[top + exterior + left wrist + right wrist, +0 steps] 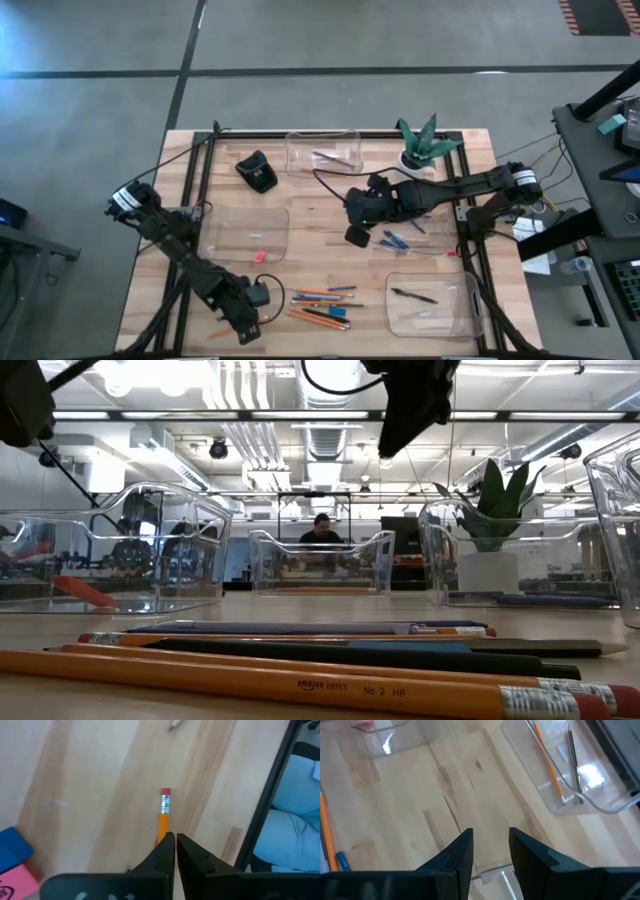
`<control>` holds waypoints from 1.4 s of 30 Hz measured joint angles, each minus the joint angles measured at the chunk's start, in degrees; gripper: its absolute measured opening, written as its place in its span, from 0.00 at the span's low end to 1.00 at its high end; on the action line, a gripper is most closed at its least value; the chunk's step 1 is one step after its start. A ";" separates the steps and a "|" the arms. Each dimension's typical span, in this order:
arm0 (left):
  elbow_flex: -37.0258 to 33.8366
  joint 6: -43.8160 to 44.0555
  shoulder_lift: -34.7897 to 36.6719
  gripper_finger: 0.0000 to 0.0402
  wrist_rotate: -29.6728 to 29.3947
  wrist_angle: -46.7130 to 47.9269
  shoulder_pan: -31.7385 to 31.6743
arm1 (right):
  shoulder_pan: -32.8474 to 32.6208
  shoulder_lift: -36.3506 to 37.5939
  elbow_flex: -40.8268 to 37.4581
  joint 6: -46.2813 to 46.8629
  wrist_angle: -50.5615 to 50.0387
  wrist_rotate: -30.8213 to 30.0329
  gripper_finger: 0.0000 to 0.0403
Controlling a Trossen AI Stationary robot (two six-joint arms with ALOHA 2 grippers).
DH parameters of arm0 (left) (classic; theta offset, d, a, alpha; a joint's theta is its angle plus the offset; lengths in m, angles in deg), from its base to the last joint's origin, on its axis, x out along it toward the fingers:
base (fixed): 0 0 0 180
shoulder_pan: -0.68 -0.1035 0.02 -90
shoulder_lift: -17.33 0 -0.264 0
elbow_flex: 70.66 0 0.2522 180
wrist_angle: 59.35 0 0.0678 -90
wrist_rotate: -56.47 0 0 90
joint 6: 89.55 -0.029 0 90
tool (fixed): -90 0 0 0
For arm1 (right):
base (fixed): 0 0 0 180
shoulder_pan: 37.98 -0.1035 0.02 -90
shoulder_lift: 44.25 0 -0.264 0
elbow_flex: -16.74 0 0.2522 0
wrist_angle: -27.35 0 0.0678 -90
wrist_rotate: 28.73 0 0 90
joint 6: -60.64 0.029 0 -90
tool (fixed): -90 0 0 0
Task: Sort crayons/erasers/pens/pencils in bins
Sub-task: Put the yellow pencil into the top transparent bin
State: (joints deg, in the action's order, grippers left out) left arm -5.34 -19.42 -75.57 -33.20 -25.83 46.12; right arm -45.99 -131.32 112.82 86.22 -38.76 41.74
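Observation:
My left gripper point(262, 297) is at the table's near left, beside a loose pile of orange pencils and dark pens point(320, 306). It is shut and empty above an orange pencil point(164, 817). My right gripper point(357, 228) hangs open and empty over the table's middle, also seen in its wrist view point(490, 845). Four clear bins stand around. The far one point(322, 152) holds a pencil point(547, 757). The left one point(245, 232) holds a pink eraser point(258, 256). The right one point(415, 238) holds blue pens. The near right one point(430, 306) holds a black pen point(412, 295). My left gripper hangs over the pencil's shaft point(163, 831), a short way behind the metal band. The red eraser end point(165, 793) sticks out past the fingertips. The rest of the pencil is hidden under the fingers, but the pencil lies on the table.
A black lump-shaped object point(258, 172) lies at the far left and a white plant pot point(420, 148) stands at the far right. A blue and a pink eraser point(15, 865) lie near my left gripper. A black frame rail point(270, 795) runs along the table edge.

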 joint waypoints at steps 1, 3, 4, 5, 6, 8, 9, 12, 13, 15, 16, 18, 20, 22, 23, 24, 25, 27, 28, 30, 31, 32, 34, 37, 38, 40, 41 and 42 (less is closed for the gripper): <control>0.01 0.00 0.00 0.00 -0.43 -0.18 0.20 | 0.00 0.00 -0.10 0.40 -0.24 0.00 0.29; -0.15 0.41 0.00 0.00 -0.72 -0.91 0.42 | 0.00 0.02 -0.12 0.59 -0.48 0.00 0.29; -0.16 1.02 0.00 0.00 -0.70 -1.59 0.42 | 0.00 0.02 -0.10 0.59 -0.47 0.00 0.29; -0.16 1.40 0.00 0.01 -0.68 -2.22 0.42 | 0.00 0.02 -0.10 0.59 -0.51 0.00 0.29; -0.14 1.41 0.00 0.03 -0.63 -2.73 0.42 | 0.00 0.02 -0.10 0.57 -0.53 0.00 0.29; -0.14 1.45 0.00 0.06 -0.33 -4.27 0.42 | -0.01 0.02 -0.10 0.49 -0.53 0.00 0.30; -0.16 1.47 0.00 0.08 -0.28 -5.17 0.42 | 0.00 0.02 -0.10 0.48 -0.53 0.00 0.30; -0.22 1.47 0.02 0.17 -0.22 -5.81 0.42 | 0.00 0.02 -0.10 0.44 -0.55 0.01 0.31; -0.30 1.48 0.02 0.19 -0.22 -5.60 0.42 | 0.00 0.02 -0.10 0.44 -0.55 0.00 0.31; -0.38 1.47 0.02 0.25 -0.10 -5.48 0.42 | 0.00 0.02 -0.10 0.71 -0.83 0.09 0.30; -0.38 1.49 0.02 0.27 0.41 -5.36 0.41 | 0.00 0.02 -0.10 1.28 -1.28 0.20 0.30; -0.38 1.62 0.02 0.32 2.13 -5.43 0.29 | 0.00 0.02 -0.10 2.35 -1.77 0.62 0.29; -0.23 2.77 0.02 0.34 2.49 -5.44 0.29 | 0.00 0.02 -0.10 2.98 -1.75 1.17 0.28; 0.01 3.22 0.02 0.35 1.70 -5.70 0.33 | 0.00 0.02 -0.10 2.99 -1.73 1.62 0.28; 0.08 3.43 0.02 0.35 0.60 -5.74 0.40 | 0.00 0.02 -0.10 3.02 -1.73 1.66 0.28; 0.08 3.48 0.02 0.35 -0.54 -5.69 0.42 | 0.00 0.02 -0.10 3.00 -1.73 1.76 0.27; 0.08 3.49 0.02 0.35 -1.48 -5.53 0.42 | 0.00 0.02 -0.10 2.99 -1.74 1.81 0.27; 0.08 3.21 0.02 0.35 -2.76 -5.19 0.42 | 0.00 0.02 -0.10 2.99 -1.73 1.97 0.27; 0.08 3.13 0.02 0.35 -3.22 -5.23 0.46 | 0.00 0.02 -0.10 3.04 -1.73 1.97 0.27; 0.08 3.07 0.02 0.35 -3.80 -5.22 0.60 | 0.00 0.02 -0.10 3.43 -1.73 1.97 0.28; 0.08 3.09 0.02 0.35 -3.86 -5.20 0.75 | 0.00 0.02 -0.10 3.62 -1.73 1.99 0.28; 0.10 3.09 0.02 0.35 -3.87 -5.18 0.93 | 0.00 0.02 -0.08 3.81 -1.75 1.99 0.28; 0.37 3.34 0.02 0.35 -3.85 -5.18 1.47 | 0.00 0.02 -0.09 3.88 -1.81 1.99 0.27; 1.25 5.21 -0.54 0.34 -3.93 -5.18 2.61 | 0.00 0.02 -0.08 4.28 -1.85 2.10 0.27; 1.78 5.52 -1.15 0.34 -3.91 -5.05 3.06 | 0.00 0.02 -0.08 4.39 -1.88 2.18 0.27; 3.08 5.54 -2.71 0.34 -3.92 -2.23 3.77 | 0.00 0.02 -0.08 4.39 -1.96 2.20 0.28; 3.88 5.45 -3.61 0.34 -3.91 -0.21 3.81 | 0.00 0.02 -0.08 4.39 -1.99 2.19 0.28; 4.71 4.70 -4.54 0.34 -3.91 1.52 3.79 | 0.00 0.02 -0.08 4.38 -1.99 2.19 0.28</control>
State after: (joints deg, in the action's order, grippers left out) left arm -0.63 -14.72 -80.11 -37.11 -24.31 49.91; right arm -45.99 -131.30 112.74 90.60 -40.76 43.92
